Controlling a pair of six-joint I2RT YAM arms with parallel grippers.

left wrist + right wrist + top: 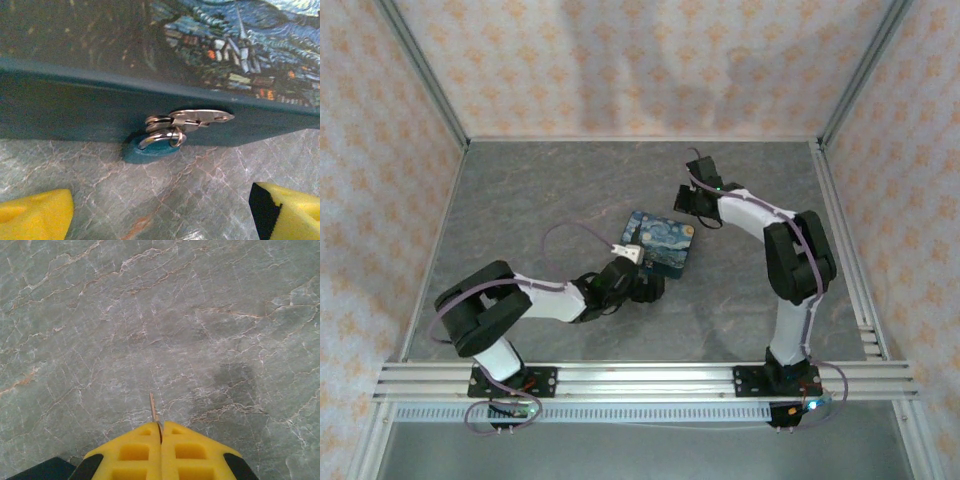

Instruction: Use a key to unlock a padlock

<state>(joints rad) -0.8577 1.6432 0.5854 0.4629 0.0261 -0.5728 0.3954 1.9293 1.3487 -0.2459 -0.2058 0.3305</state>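
The box (pixel 661 245), a dark-blue rectangular block printed with a swirling blue-and-yellow starry-night painting, lay flat near the middle of the grey, marble-veined tabletop (pixel 520 200), turned slightly askew.

In the top view the left arm reached in from 7 o'clock of the block, and its head sat just beside the block's near-left edge. The left pincer (pixel 161 202) stood wide open. Its yellow fingertips (pixel 37 215) sat far apart at 7 and 5 o'clock of the left wrist view, with nothing between them but bare tabletop. Straight ahead of them, at 12 o'clock, ran the block's dark side wall. A silvery metal clasp (pixel 192 119) with a small ring was fixed to that wall, and the teal padlock (pixel 149 151) lay just under it, touching the tabletop.

The right arm bent in from the right, and its head sat near the block's far-right corner, at about 1 o'clock of it and apart from it. The right pincer (pixel 161 427) was closed on the key (pixel 153 411), a thin pale metal blade that stuck out from between the two yellow pads toward 12 o'clock above the tabletop.
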